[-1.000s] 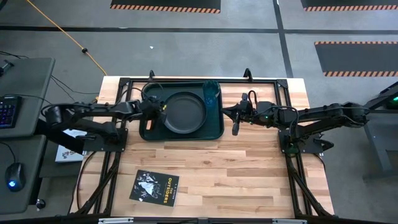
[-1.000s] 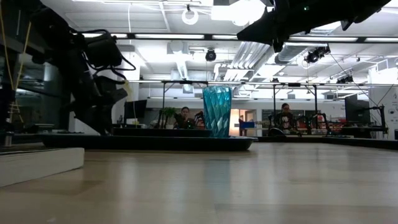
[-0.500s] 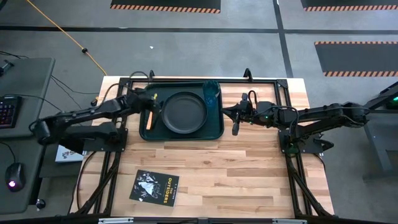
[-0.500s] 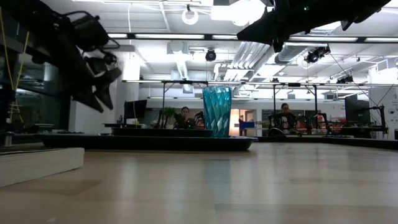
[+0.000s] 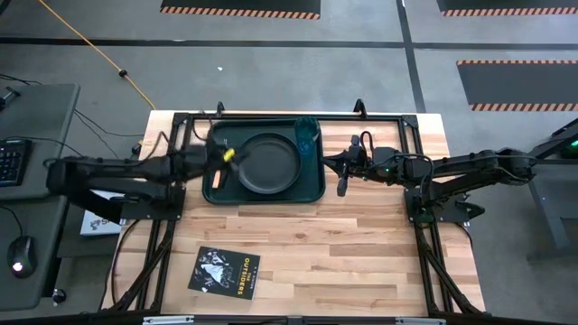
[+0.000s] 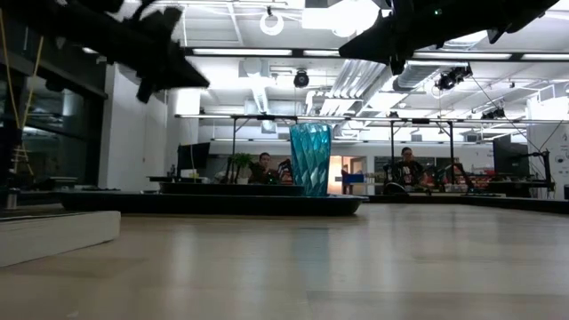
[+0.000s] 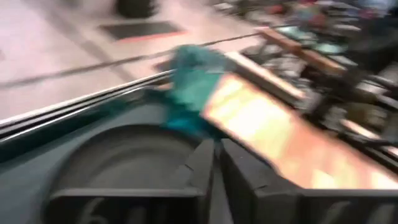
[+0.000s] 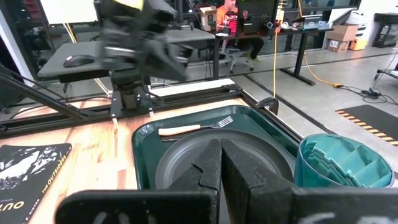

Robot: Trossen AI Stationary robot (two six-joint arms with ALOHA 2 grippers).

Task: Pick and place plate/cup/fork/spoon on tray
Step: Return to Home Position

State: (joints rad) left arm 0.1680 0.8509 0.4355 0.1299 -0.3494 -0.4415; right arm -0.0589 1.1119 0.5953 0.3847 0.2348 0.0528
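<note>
I'm looking at the tray (image 5: 263, 192) sitting on the bench (image 5: 361, 244) between my two grippers. The plate (image 5: 268, 163) is lying in it, cup (image 5: 307, 135) standing in the corner nearest the right gripper (image 5: 341, 188), whose jaws are sitting closed. Fork (image 8: 195, 127) is lying beside the plate, below the left gripper (image 5: 219, 155), jaws closed too.

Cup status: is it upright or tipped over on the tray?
Upright. The cup stands on its base on the tray, open mouth up in the right wrist view.
</note>
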